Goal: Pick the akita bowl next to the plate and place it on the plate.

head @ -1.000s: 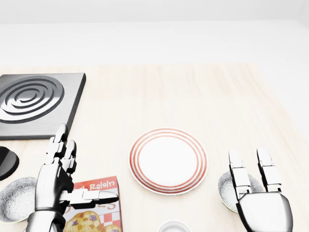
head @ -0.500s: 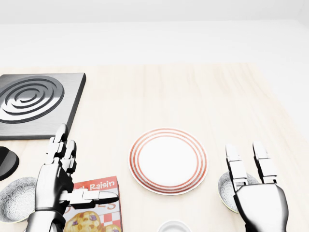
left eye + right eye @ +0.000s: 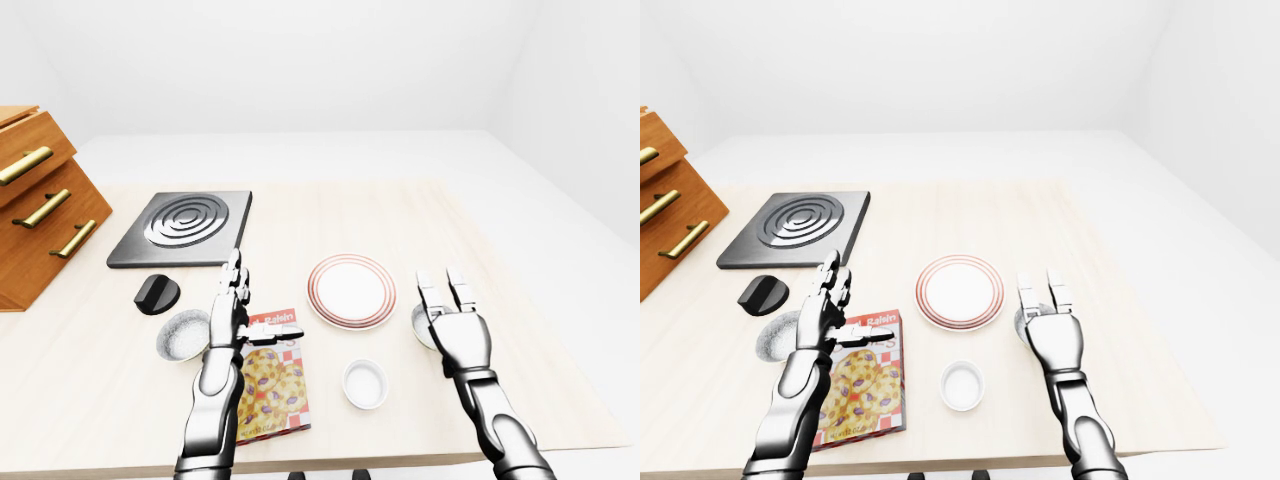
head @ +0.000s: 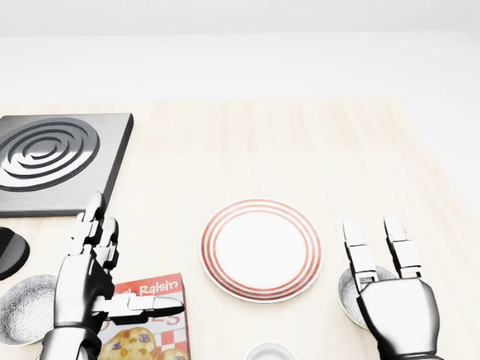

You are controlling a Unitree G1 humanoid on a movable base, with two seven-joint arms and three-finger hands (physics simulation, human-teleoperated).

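Pale wooden worktop [image 3: 330,215], left-eye view. At the left edge: brown wooden drawer cabinet [image 3: 40,215]. Near the top-left corner: dark square hob plate with concentric rings [image 3: 183,226]. Below it: black round knob [image 3: 157,294], grey speckled bowl [image 3: 182,335], flat-lying raisin cookie box [image 3: 272,385]. Centre: red-ringed white plate [image 3: 351,290]. Just right of it: partly hidden grey bowl [image 4: 346,294]. Toward the bottom edge: small white round dish [image 3: 365,384].

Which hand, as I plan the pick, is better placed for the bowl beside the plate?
Right. The right hand hovers open over the bowl beside the plate; the left hand is across the plate, by the box.
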